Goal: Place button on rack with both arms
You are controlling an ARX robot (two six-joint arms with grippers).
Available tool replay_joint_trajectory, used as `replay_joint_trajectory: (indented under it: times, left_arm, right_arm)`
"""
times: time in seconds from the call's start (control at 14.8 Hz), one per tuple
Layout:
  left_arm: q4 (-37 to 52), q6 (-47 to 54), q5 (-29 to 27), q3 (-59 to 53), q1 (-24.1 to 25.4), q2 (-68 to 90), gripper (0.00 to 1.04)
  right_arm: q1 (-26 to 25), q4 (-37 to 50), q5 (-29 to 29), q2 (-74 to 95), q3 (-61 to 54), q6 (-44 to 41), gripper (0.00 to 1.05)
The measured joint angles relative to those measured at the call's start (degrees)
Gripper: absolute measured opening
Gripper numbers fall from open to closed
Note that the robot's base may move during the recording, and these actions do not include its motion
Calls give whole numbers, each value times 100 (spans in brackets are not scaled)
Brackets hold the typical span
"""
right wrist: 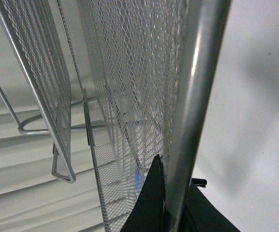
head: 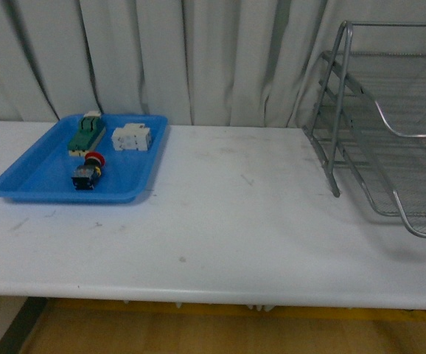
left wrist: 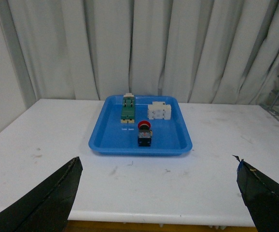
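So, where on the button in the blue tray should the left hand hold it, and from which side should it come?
Probably the black-blue body of the button, not the rounded red cap. It appears to lie on its side in the blue tray, cap toward the curtain, so come from above and close on the body's flat left and right sides.

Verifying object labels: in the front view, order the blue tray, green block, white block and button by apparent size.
1. blue tray, by far the largest.
2. green block and white block: they look about alike, so not ranked.
3. button, smallest.
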Motion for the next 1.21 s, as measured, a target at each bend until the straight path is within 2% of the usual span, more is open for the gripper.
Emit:
replay_joint_trajectory:
  times: [0.27,0.61,0.74,0.81,1.01,1.21]
  left_arm:
    - [0,0,0,0,0,0,98]
    - [0,0,0,0,0,0,98]
    - [0,0,0,0,0,0,98]
    - [-2,0,0,0,0,0,98]
    - [-2,0,0,0,0,0,98]
    - [0,0,0,0,0,0,98]
  right_arm:
    - [-11,42,-101,7,-251,-28,3]
    - [-4,-170,-544,81,-461,-92,67]
    - [9,-212,-695,35,-634,-114,86]
    - [35,-260,-730,-94,-787,-116,99]
    - [37,-411,-1165,-896,-1556,-81,98]
    - [-127,-372,-1419,-2385,-2017,39,98]
